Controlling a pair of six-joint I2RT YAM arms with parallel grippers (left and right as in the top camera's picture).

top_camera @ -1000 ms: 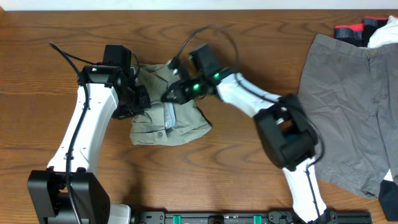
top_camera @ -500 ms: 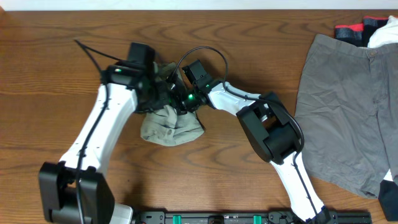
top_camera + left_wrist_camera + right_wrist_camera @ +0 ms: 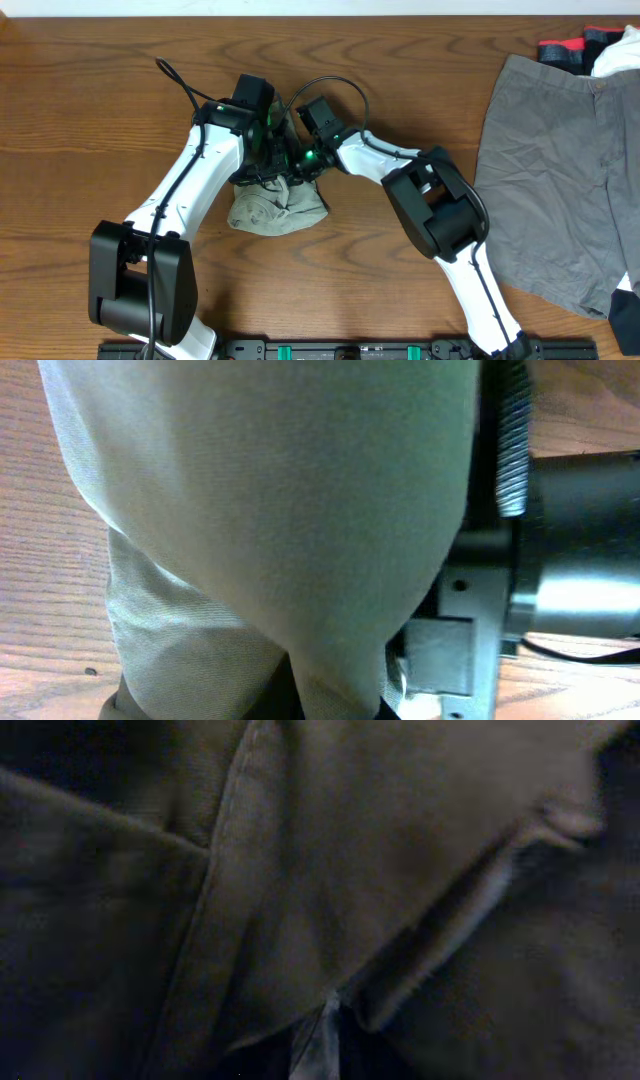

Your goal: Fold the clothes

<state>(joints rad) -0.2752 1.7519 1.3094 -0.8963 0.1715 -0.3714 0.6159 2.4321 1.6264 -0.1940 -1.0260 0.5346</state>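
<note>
Shorts [image 3: 268,210] are limp cotton; pinch a seam [image 3: 215,900]. Cloth hides your left pincer [image 3: 258,158] and right pincer [image 3: 293,160]; grip can't be told.

A wooden table [image 3: 90,90] spreads beneath my jaws. Far to their right, at the back edge, a red-and-black item [image 3: 562,50] touches a white cloth [image 3: 620,60]. In front of them, a black rail [image 3: 380,351] lines the near edge.

Showing no readable text, labels, brands, numbers or signs in any view, near or far.
</note>
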